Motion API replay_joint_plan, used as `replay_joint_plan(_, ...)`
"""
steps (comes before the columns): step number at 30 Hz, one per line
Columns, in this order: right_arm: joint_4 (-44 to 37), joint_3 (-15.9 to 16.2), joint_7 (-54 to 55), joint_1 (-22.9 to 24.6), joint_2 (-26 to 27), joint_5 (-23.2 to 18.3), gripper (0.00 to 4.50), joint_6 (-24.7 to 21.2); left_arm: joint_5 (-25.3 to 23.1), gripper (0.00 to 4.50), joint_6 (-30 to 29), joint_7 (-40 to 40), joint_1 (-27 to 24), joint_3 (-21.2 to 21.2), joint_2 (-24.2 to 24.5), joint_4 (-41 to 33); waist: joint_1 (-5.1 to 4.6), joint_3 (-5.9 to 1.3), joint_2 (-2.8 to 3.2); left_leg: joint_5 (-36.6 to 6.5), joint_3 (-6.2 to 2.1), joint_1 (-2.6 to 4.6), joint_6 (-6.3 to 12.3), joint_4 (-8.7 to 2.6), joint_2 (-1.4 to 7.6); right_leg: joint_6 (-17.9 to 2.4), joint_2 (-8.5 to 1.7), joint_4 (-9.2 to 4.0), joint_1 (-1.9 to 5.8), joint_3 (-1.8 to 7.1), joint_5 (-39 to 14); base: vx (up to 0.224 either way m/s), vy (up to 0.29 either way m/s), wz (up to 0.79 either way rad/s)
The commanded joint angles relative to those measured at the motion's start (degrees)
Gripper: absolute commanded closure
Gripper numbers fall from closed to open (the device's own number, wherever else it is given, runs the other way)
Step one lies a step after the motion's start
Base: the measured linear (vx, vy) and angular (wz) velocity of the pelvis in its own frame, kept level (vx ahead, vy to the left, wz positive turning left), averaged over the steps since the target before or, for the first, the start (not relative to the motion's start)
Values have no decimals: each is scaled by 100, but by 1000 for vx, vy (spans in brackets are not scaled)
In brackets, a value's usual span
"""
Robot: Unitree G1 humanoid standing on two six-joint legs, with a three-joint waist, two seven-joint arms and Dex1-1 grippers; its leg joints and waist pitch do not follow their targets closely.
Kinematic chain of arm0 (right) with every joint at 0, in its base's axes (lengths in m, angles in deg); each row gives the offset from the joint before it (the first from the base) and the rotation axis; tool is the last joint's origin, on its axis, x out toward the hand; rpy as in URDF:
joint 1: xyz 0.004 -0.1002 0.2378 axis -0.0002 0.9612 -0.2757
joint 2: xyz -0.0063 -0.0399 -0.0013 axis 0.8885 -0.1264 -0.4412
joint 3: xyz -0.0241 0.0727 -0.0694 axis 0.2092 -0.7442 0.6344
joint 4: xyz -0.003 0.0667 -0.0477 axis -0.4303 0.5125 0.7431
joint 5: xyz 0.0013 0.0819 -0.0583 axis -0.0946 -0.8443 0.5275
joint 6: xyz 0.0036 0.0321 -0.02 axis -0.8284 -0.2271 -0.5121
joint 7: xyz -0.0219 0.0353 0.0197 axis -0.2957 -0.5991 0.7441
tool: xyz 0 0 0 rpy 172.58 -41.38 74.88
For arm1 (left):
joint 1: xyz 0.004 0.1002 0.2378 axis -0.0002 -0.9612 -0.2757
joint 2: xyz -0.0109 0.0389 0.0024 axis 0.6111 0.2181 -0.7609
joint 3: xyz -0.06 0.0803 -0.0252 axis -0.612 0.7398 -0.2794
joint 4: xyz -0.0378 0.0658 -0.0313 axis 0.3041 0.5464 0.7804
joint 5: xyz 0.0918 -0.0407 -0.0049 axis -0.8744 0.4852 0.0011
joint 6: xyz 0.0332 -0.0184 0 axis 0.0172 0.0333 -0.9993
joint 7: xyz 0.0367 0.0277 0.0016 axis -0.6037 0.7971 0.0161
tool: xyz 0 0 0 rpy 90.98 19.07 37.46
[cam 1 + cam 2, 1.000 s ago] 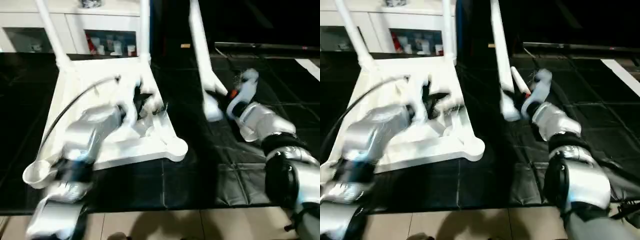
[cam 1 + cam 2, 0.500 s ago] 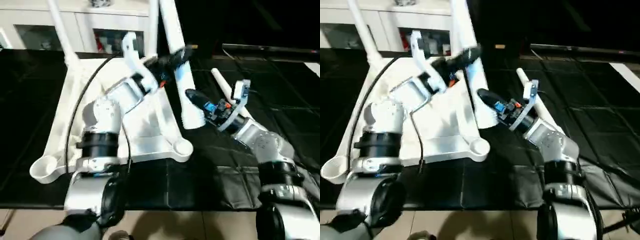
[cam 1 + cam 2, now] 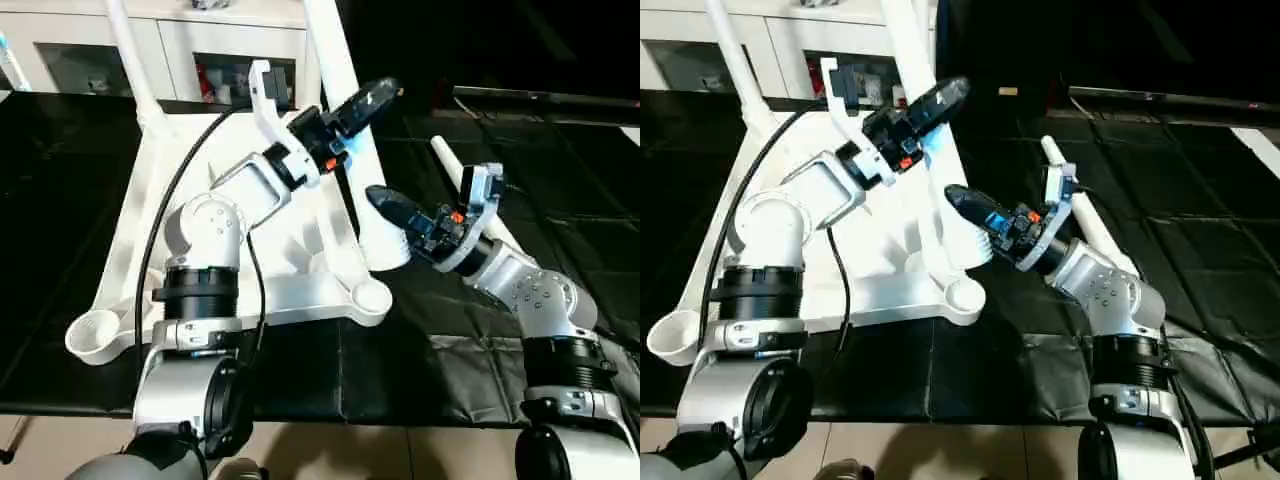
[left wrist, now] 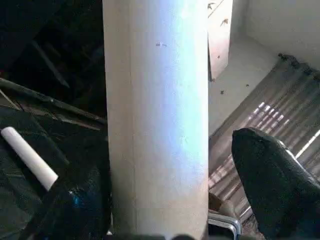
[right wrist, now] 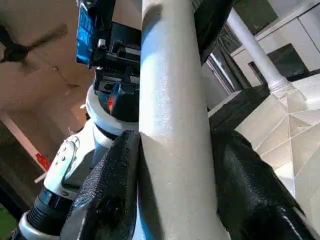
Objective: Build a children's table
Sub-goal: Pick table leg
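no readable text, labels or numbers, cabinet (image 3: pixel 200 40) items perhaps labelled, too blurred to tell

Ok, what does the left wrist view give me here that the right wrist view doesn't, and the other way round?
Left wrist view's own: a loose leg lying on the black mat beside the held leg. Right wrist view's own: the right claw shut on the held leg, a black finger against each side; the left arm's wrist further up that leg; the table's ribbed underside with an attached leg. Shared: the held leg, close up, running the length of the picture.
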Motion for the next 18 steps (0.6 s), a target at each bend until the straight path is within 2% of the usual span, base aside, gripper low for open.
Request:
replay_joint_plan(1,-148,31,51,30,-65,-59,266,24,96,102,-54,-161,24,-40,-16,8,-2,-471,-44,-585,-8,75,223,-352,137,-1057,-388,-402,398,230,-1041,0,0,0)
replay_joint_plan(5,-154,68,110,40,-75,-12,266,74,108,117,-26,-283,43,-99,-6,88,-3,-478,-45,-568,-12,75,187,-352,133,-980,-379,-403,397,230,-1039,0,0,0)
replay_joint_plan(7,-177,78,145,46,-76,-4,266,93,123,147,-22,-332,39,-128,-10,92,-1,-483,-37,-510,-14,78,195,-350,138,-1005,-379,-386,395,231,-932,0,0,0)
replay_joint_plan(11,-177,91,185,38,-83,2,266,134,185,165,-60,-453,49,-168,-19,121,-4,-482,-59,-481,-8,70,222,-344,129,-1029,-375,-381,405,230,-842,0,0,0)
replay_joint_plan(18,-182,154,222,39,-98,9,266,189,205,237,-64,-556,57,-167,7,181,-1,-487,-47,-479,-12,71,195,-342,131,-980,-378,-384,403,231,-919,0,0,0)
